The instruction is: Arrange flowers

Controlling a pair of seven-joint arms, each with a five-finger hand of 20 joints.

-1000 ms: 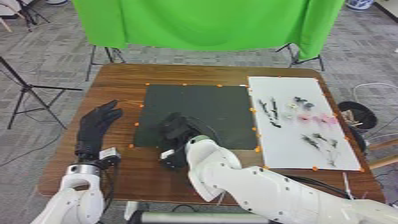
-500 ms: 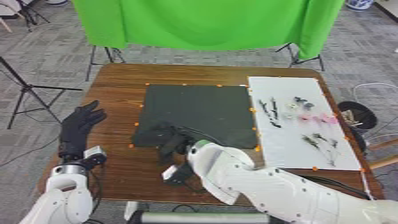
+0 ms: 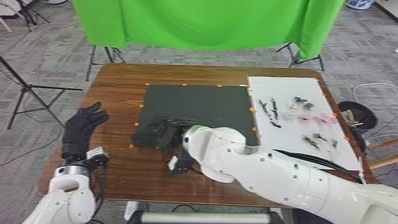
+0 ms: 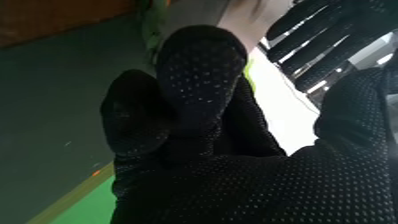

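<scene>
My left hand [image 3: 84, 122] is over the table's left edge in the head view, fingers straight and spread. My right hand [image 3: 160, 134] is over the near left part of the dark mat [image 3: 197, 105], apart from the flowers. On the white board [image 3: 284, 87] lie dark branches [image 3: 271, 109], small pale flowers [image 3: 293, 106], pink flowers [image 3: 330, 119] and thin dark sprigs [image 3: 313, 142]. In the right wrist view my right hand [image 4: 240, 185] has relaxed fingers with nothing between them and the thumb; beyond it are the straight fingers of my left hand [image 4: 333, 37].
The brown table [image 3: 120, 90] carries small orange markers around the mat and board. A dark bin [image 3: 358, 115] with stems in it stands beyond the right edge. A green cloth [image 3: 209, 25] hangs behind the table.
My right hand has moved left and slightly nearer over the mat, its forearm swinging along. My left hand has shifted a little to the left. The flowers lie as before.
</scene>
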